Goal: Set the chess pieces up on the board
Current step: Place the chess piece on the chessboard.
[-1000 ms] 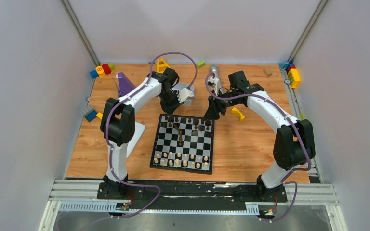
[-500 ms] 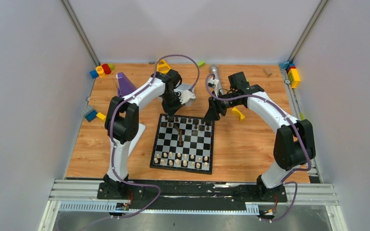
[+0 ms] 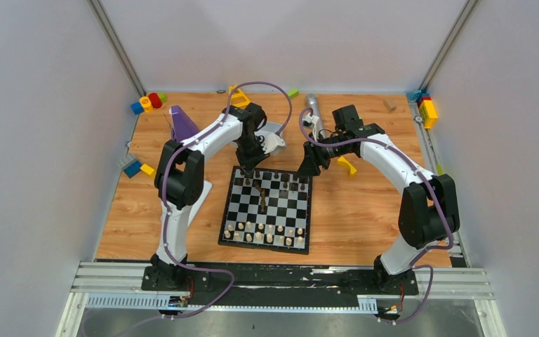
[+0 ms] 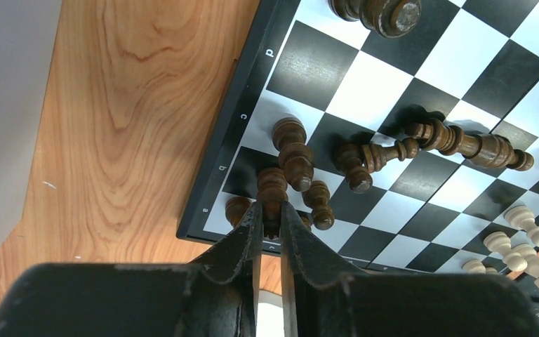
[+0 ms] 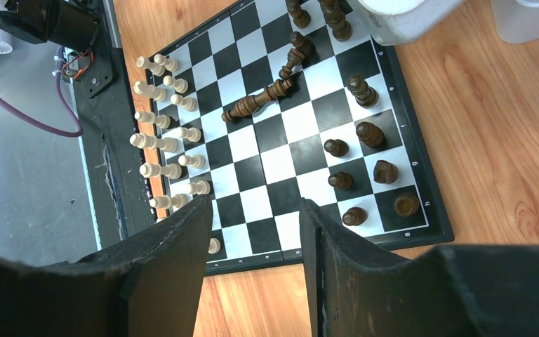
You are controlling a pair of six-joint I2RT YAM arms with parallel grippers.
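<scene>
The board (image 3: 281,207) lies at the table's centre. Pale chess pieces (image 3: 267,232) fill its two near rows and dark ones (image 3: 281,181) stand along the far side. My left gripper (image 3: 250,170) is down at the far left corner, its narrow jaws starting to open just over an upright dark piece (image 4: 271,186) that stands among other dark pieces. Two dark pieces (image 4: 463,144) lie toppled near mid-board. My right gripper (image 3: 307,168) hovers at the far right corner. In the right wrist view it (image 5: 256,203) is open and empty above the board (image 5: 281,161).
A white container (image 3: 272,137) stands behind the left gripper and a yellow block (image 3: 347,166) sits beside the right one. A purple cone (image 3: 180,121), a silver cylinder (image 3: 311,107) and coloured blocks (image 3: 147,102) (image 3: 427,109) line the far edge. A white lid (image 3: 200,193) lies left of the board.
The left arm has lowered its gripper a little over the board's far left corner. The right arm has not moved.
</scene>
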